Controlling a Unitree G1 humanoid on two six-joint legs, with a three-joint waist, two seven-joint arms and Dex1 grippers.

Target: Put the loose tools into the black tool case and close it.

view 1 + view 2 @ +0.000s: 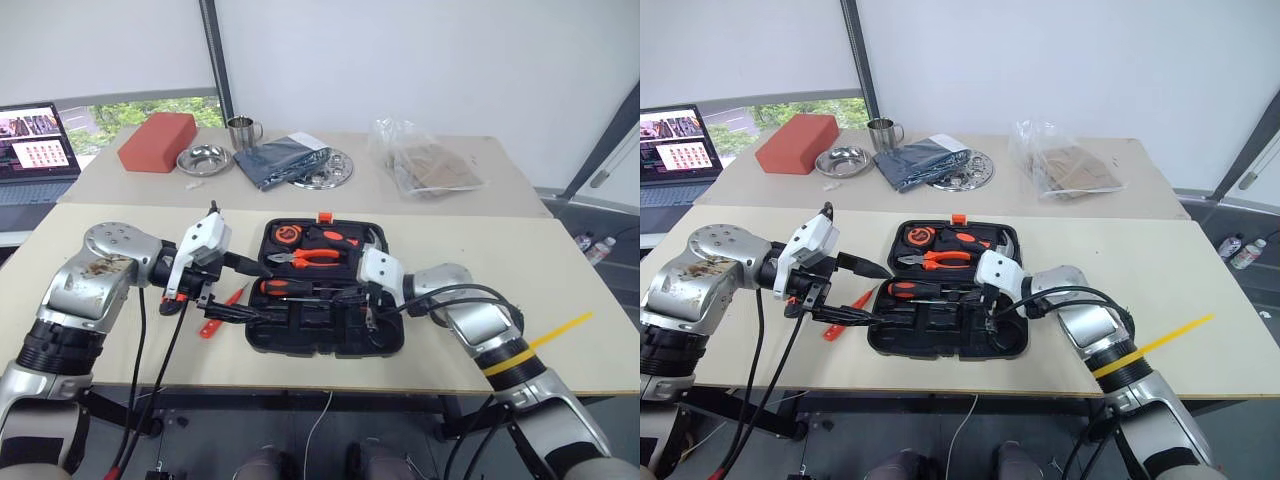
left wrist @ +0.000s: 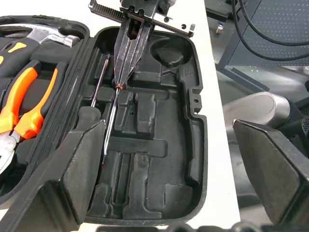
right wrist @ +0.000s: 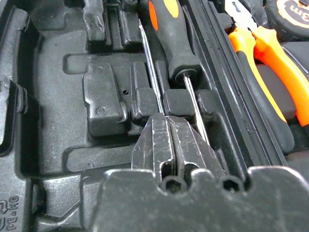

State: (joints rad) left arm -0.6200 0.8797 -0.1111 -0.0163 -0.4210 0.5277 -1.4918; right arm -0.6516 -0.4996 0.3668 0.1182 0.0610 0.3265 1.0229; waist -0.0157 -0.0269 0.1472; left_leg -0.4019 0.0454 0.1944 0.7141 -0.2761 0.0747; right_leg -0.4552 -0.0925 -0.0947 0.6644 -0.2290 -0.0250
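One black tool case (image 1: 325, 335) lies open on the near table, at 12 o'clock from me. My left gripper (image 1: 240, 290) hangs at its 9 o'clock edge, fingers spread wide, grasping nothing. My right gripper (image 2: 130, 53) is clenched over the near tray, tips at a thin metal shaft; whether it actually pinches it, I cannot tell. One black/orange-handled screwdriver (image 1: 290, 287) sits slotted in the case. One slim all-orange tester screwdriver (image 1: 222, 311) lies loose at the case's 9 o'clock. One pair of orange-handled pliers (image 1: 312, 257) sits in the far half.
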